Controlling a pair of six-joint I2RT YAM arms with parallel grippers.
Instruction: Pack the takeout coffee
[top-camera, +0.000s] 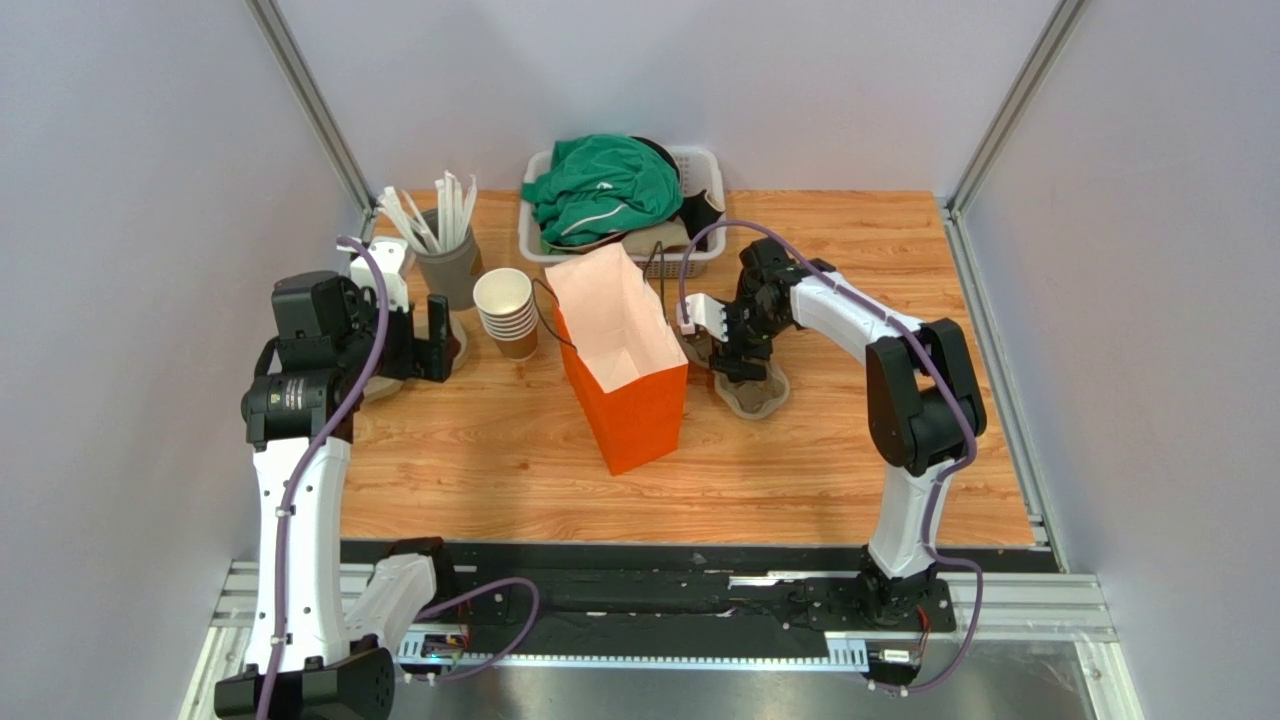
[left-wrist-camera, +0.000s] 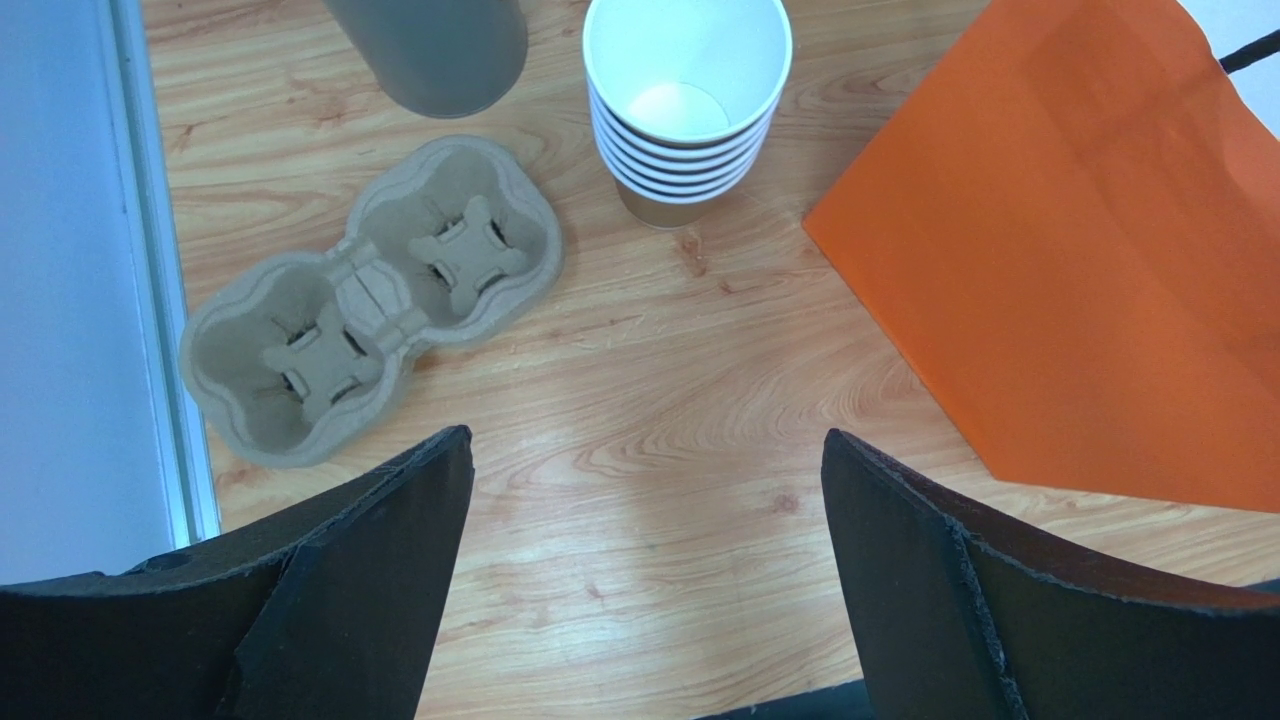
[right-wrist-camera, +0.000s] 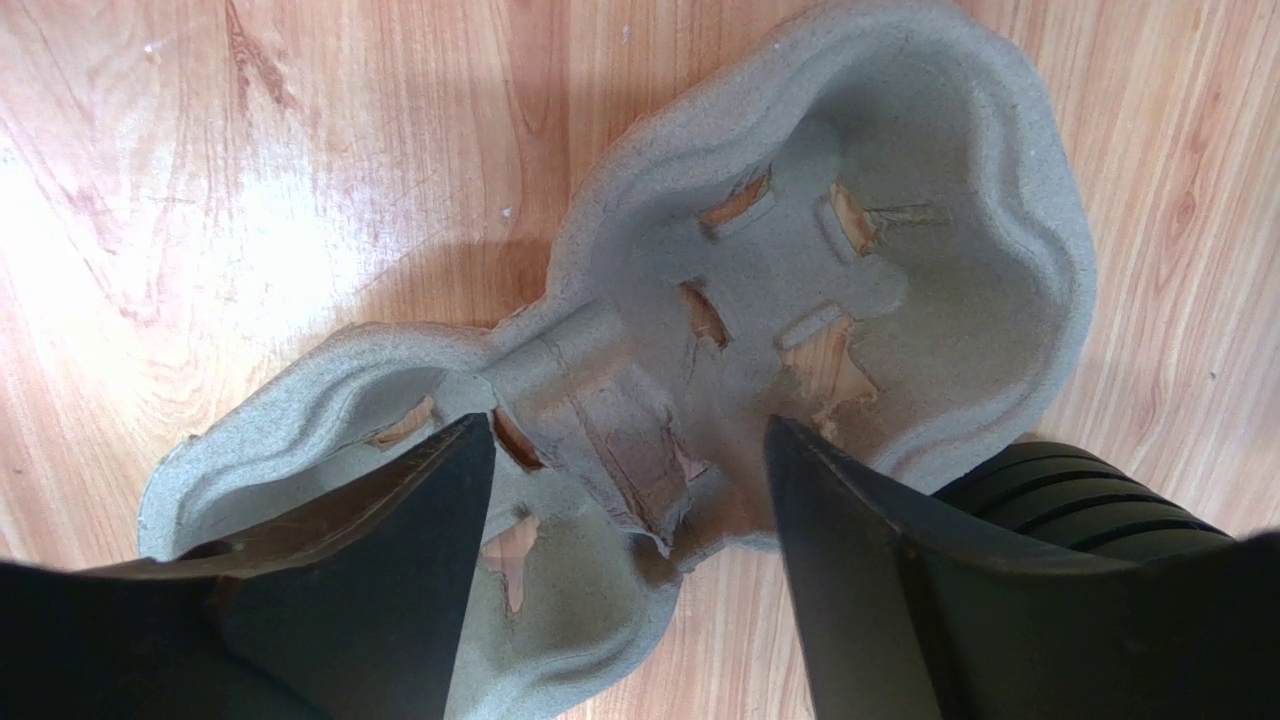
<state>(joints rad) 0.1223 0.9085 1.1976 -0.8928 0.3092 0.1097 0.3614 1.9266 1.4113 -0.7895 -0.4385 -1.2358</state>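
Observation:
The lidded takeout coffee cup shows in no view. An open orange paper bag (top-camera: 624, 368) stands upright mid-table; its side shows in the left wrist view (left-wrist-camera: 1097, 255). My right gripper (top-camera: 736, 360) is open just right of the bag, and its jaws (right-wrist-camera: 628, 435) straddle the torn middle bridge of a grey pulp two-cup carrier (right-wrist-camera: 902, 195) without closing on it. My left gripper (top-camera: 436, 338) is open and empty over bare wood (left-wrist-camera: 643, 438). A second pulp carrier (left-wrist-camera: 368, 293) lies to its far left.
A stack of lidless tan cups (top-camera: 508, 311) (left-wrist-camera: 687, 105) stands left of the bag. A grey holder with white sticks (top-camera: 448, 263) is behind it. A white basket with a green cloth (top-camera: 601, 195) sits at the back. A black ribbed stack (right-wrist-camera: 1082, 503) touches the right carrier.

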